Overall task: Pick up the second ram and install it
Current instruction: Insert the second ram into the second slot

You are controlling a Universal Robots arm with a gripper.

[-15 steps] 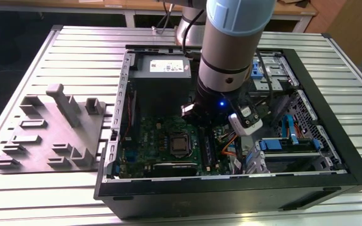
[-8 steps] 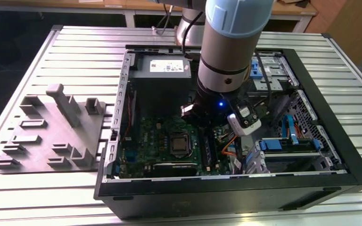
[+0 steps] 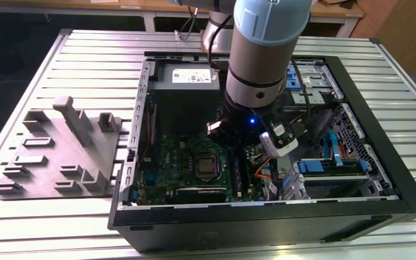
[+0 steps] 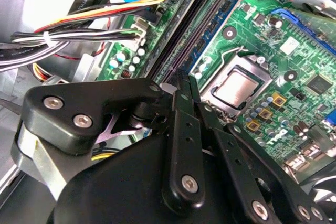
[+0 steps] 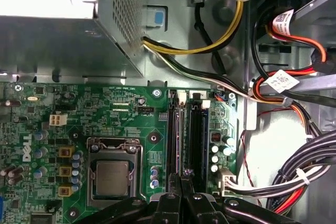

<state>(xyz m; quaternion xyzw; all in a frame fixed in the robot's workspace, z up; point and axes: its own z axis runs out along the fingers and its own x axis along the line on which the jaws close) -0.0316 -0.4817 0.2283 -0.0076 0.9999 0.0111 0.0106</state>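
Thin dark green-blue circuit-board strip [image 5: 176, 140] stands edge-up, apparently seated, in a long black memory slot [image 5: 172, 100] beside the CPU socket [image 5: 113, 174].

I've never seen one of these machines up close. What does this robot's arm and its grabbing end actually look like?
The arm is a thick tube in pale blue and silver-grey with a black band, and a small blue light glows near its lower end. A black cable runs alongside it. A small white and black box is mounted at the wrist. In the second wrist view the gripper is matt black, built of flat linked bars joined by silver screws.
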